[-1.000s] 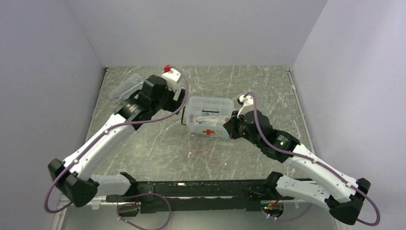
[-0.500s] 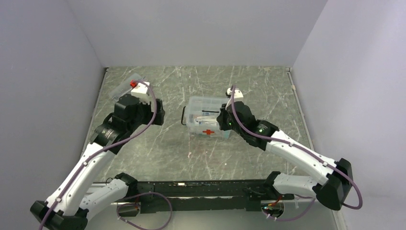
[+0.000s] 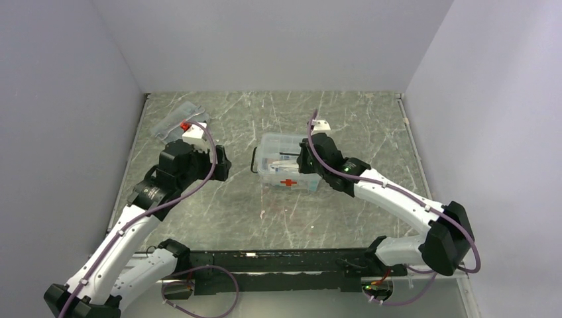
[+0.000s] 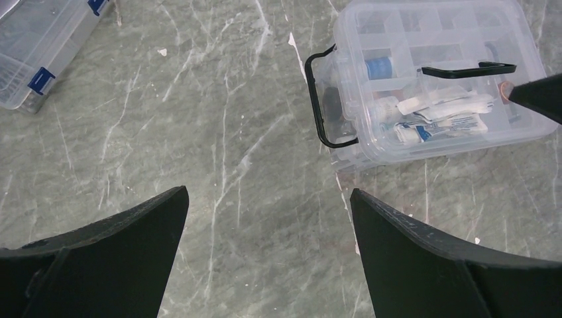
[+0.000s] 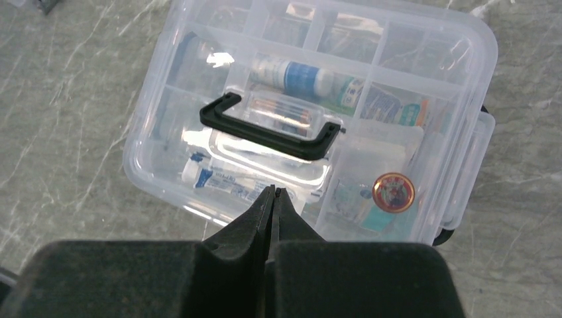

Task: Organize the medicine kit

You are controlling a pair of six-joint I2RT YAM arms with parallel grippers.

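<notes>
jaws of the right gripper (image 5: 272, 195) have met empty over the clear rectangular plastic medicine kit (image 3: 286, 180) as the wide-spread left gripper (image 4: 266, 193) backed off, so packing looks done.

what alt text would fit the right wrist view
The right gripper, fingers shut together, is poised over the near edge of the clear medicine kit, seen from above on a grey marbled table. A black handle crosses its top, and a tube and packets show through in the compartments.

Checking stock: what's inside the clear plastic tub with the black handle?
Through the tub lid: a blue-and-white tube, white wrapped packets, a round orange-rimmed disc. The black handle covers part.
</notes>
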